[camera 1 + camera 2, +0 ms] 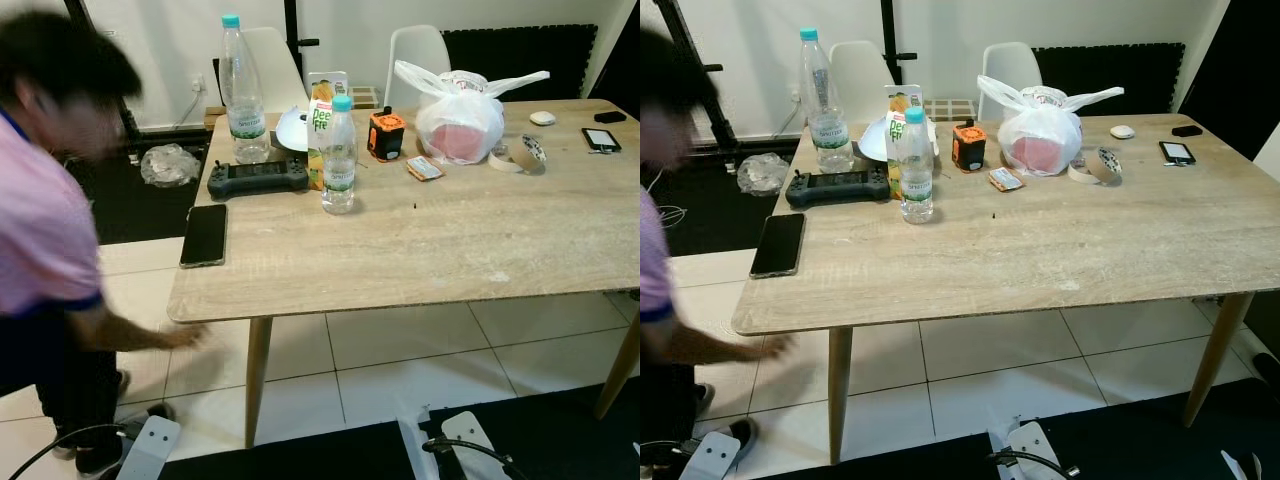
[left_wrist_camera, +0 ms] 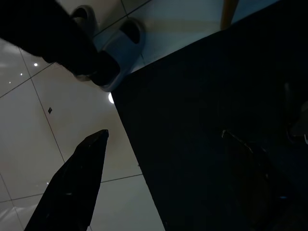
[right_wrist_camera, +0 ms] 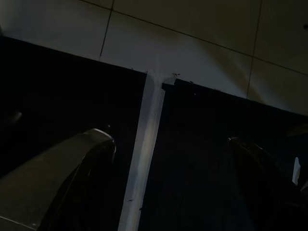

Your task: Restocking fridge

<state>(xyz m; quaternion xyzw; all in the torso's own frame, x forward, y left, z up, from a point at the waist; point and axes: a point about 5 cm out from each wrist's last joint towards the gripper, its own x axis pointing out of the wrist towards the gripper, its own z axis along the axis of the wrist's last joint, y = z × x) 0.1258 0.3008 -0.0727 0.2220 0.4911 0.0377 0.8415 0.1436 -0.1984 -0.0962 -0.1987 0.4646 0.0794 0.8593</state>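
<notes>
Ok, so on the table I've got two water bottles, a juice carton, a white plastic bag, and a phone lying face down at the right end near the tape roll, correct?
Not quite. The dark phone lies at the table's left end, near the black controller, as the left eye view shows. The rest holds: two water bottles, the juice carton, the white plastic bag, and the tape roll on the right.

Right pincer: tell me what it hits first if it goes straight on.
The right pincer, open, points down at the floor: probably the dark mat and its pale seam strip. Depth is unclear.
</notes>
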